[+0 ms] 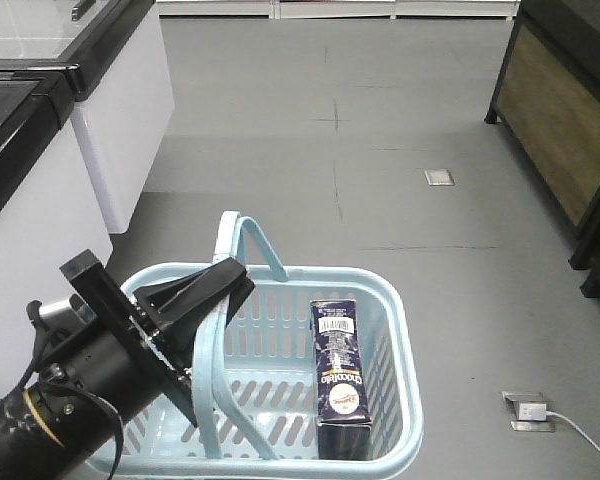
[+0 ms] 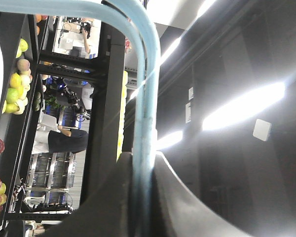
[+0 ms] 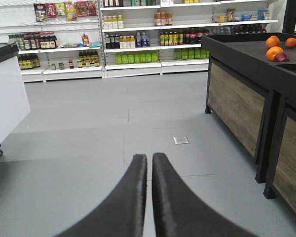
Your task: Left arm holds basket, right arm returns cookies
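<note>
Cookie box (image 1: 340, 375), seemingly leaning lengthwise inside the basket (image 1: 407, 330), right side; left hand (image 1: 225, 285) pinching its handles (image 1: 252, 242); right hand (image 3: 148, 159) pressed together, empty, facing open floor (image 3: 89, 123), box outside its view.

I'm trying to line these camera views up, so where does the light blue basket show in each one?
Front view: basket fills the lower centre, both handles clamped in the left gripper.
Left wrist view: only its handles, running up between the fingers.
Right wrist view: not in it.
Shared landmark: the floor plate, front and right wrist; the handles link front and left wrist.
</note>
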You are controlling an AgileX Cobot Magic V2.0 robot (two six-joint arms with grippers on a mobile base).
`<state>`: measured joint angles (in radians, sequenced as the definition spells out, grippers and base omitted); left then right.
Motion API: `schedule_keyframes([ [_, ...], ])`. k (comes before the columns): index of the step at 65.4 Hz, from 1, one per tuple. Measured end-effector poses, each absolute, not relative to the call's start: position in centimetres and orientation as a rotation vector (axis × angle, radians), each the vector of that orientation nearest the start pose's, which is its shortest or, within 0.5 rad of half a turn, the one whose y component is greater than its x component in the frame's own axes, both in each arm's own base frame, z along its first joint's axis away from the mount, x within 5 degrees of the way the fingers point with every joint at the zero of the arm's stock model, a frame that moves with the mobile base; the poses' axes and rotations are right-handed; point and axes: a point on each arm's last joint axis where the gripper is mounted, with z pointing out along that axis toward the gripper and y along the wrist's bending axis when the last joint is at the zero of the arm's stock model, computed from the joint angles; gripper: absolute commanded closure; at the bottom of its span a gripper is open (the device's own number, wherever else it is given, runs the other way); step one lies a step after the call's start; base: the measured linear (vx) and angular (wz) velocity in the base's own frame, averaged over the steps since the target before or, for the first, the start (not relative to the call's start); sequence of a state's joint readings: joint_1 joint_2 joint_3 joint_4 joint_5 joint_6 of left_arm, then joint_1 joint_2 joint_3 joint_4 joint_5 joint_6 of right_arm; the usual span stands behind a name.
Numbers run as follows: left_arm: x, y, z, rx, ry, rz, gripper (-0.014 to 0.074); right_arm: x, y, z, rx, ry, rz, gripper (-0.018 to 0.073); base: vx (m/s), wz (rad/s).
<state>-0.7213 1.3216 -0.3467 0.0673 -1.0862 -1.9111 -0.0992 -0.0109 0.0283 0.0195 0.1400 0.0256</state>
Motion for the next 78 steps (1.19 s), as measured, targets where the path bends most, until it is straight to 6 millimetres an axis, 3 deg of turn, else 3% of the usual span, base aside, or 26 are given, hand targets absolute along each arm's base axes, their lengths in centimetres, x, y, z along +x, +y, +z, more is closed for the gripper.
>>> schedule_keyframes([
  [78, 17.07, -15.74, 24.33, -0.922, 1.528, -2.111, 0.0596, 5.63, -0.54, 19.15, 0.116, 1.637, -0.039, 0.0565, 0.00, 0.00],
])
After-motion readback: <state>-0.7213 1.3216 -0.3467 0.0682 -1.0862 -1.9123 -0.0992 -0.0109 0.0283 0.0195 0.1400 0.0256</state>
